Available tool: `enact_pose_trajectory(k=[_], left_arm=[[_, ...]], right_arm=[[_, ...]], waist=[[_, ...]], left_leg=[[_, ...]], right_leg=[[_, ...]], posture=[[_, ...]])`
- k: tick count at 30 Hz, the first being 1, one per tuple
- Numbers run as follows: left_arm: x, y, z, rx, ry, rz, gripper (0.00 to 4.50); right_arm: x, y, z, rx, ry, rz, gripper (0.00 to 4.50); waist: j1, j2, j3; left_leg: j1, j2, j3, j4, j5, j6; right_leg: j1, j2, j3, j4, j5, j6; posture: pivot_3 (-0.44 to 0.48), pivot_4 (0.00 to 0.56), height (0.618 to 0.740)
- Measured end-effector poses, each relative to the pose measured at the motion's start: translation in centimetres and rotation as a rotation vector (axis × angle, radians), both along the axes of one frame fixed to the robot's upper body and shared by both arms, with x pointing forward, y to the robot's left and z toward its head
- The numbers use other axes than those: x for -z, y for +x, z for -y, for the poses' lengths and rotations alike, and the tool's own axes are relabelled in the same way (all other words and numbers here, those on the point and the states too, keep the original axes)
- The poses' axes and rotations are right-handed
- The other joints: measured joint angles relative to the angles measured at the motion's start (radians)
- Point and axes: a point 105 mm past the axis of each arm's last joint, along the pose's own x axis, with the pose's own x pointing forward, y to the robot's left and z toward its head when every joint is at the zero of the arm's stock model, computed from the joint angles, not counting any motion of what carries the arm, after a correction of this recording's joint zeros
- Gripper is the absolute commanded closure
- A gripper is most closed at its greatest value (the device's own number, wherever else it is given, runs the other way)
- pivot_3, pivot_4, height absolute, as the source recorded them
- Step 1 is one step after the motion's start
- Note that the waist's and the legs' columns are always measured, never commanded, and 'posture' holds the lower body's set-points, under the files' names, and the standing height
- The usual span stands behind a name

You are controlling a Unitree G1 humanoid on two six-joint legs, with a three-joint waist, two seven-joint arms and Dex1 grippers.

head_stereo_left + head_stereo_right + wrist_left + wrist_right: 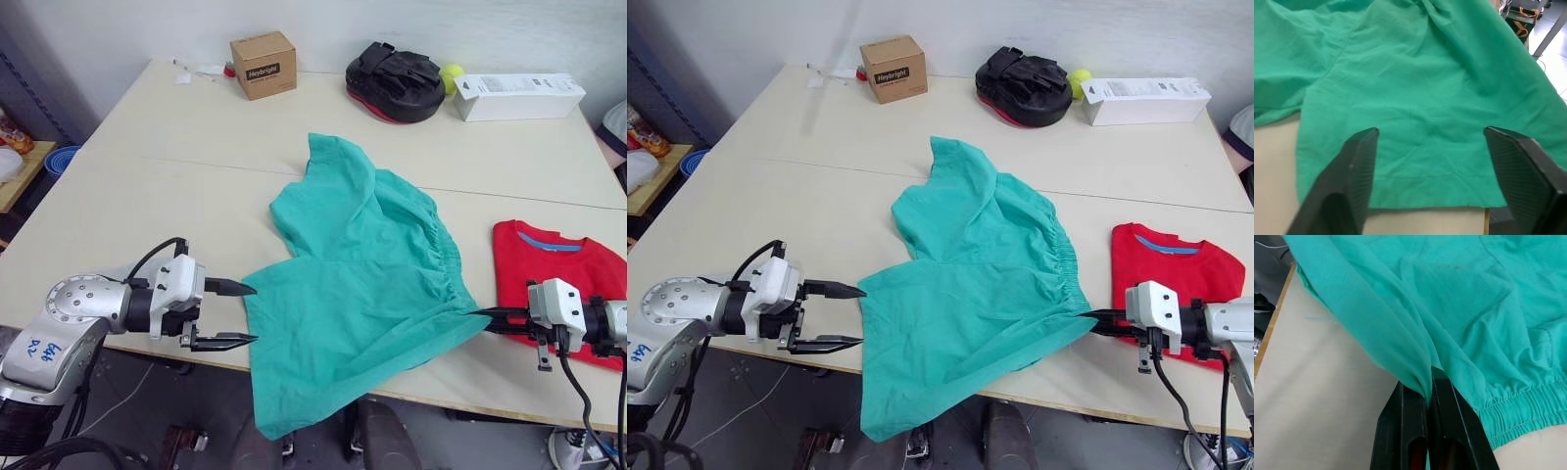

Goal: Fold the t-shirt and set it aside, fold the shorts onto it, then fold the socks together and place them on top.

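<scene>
While a pale cream worktop (137, 196) filled most of the scene, grey walls were seen behind its far edge and a dark floor below its near edge. The shorts (358, 284) were spread across the middle of the worktop, with one part hanging over the near edge. The t-shirt (558, 264) was laid flat toward the right edge, just beside the shorts. Along the far edge a black padded bag (395, 82), a white carton (517, 96) and a brown cardboard box (263, 65) were lined up, with a yellow-green ball (452, 76) tucked between bag and carton. A blue bowl (61, 158) was seen on a low shelf off the left edge. The left gripper (235, 313) was held at the near edge just beside the shorts, its fingers spread wide with nothing between them. The right gripper (1428, 382) was pinched tight on a fold of the shorts at their right side.
</scene>
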Motion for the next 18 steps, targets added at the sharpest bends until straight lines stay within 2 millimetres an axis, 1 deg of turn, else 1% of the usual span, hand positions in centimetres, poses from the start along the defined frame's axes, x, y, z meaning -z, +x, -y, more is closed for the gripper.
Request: enact_pose_trajectory(k=[4,5,7,9,13,16,18], left_arm=[[0.7,-0.9,0.0,0.06,0.072,0.013,0.23],[1.2,-1.4,0.1,0.094,0.092,0.027,0.23],[2.6,-3.3,1.1,0.209,0.104,0.055,0.23],[3.7,-4.3,2.2,0.276,0.092,0.117,0.23],[5.2,-5.1,3.2,0.316,0.117,0.232,0.23],[7.0,-5.4,3.5,0.34,0.169,0.299,0.23],[8.1,-5.3,3.5,0.357,0.199,0.331,0.23]], right_arm=[[0.6,-0.3,0.0,0.009,0.014,-0.018,4.5],[0.7,-0.4,0.0,0.012,0.02,-0.019,4.5],[1.0,-0.6,0.4,0.036,0.034,-0.023,4.5],[1.3,-1.0,0.7,0.049,0.037,-0.041,4.5],[1.6,-1.8,1.1,0.06,0.041,-0.064,4.5],[1.6,-2.5,0.8,0.058,0.053,-0.089,4.5],[1.3,-2.6,0.5,0.05,0.057,-0.09,4.5]], waist=[[-0.001,0.0,0.0],[-0.001,0.0,0.0],[-0.001,0.0,0.0],[0.0,0.0,0.0],[0.004,0.0,-0.001],[0.003,0.0,-0.001],[0.001,0.0,-0.001]], left_leg=[[0.0,0.0,0.0,0.0,-0.001,0.0],[0.0,0.0,0.001,-0.001,-0.001,0.0],[0.0,0.0,0.001,-0.002,-0.003,-0.001],[-0.001,0.001,0.001,-0.002,-0.003,-0.001],[-0.002,0.001,0.001,-0.003,-0.005,0.001],[-0.002,0.001,0.001,-0.003,-0.006,0.003],[-0.002,0.001,0.001,-0.003,-0.008,0.007]], right_leg=[[0.0,0.0,0.0,-0.001,0.0,0.0],[0.0,0.0,0.0,-0.002,0.0,0.0],[0.0,0.0,0.001,-0.004,0.0,0.0],[0.0,0.0,0.0,-0.006,0.0,0.0],[0.0,0.0,0.0,-0.009,0.0,0.001],[0.001,0.0,0.0,-0.01,0.001,0.001],[0.0,0.0,0.0,-0.009,0.001,0.002]], posture=[[0.0,0.15,0.74],[0.0,0.15,0.74],[0.0,0.15,0.74],[0.0,0.15,0.74],[0.0,0.15,0.74],[0.0,0.15,0.74],[0.0,0.15,0.74]])
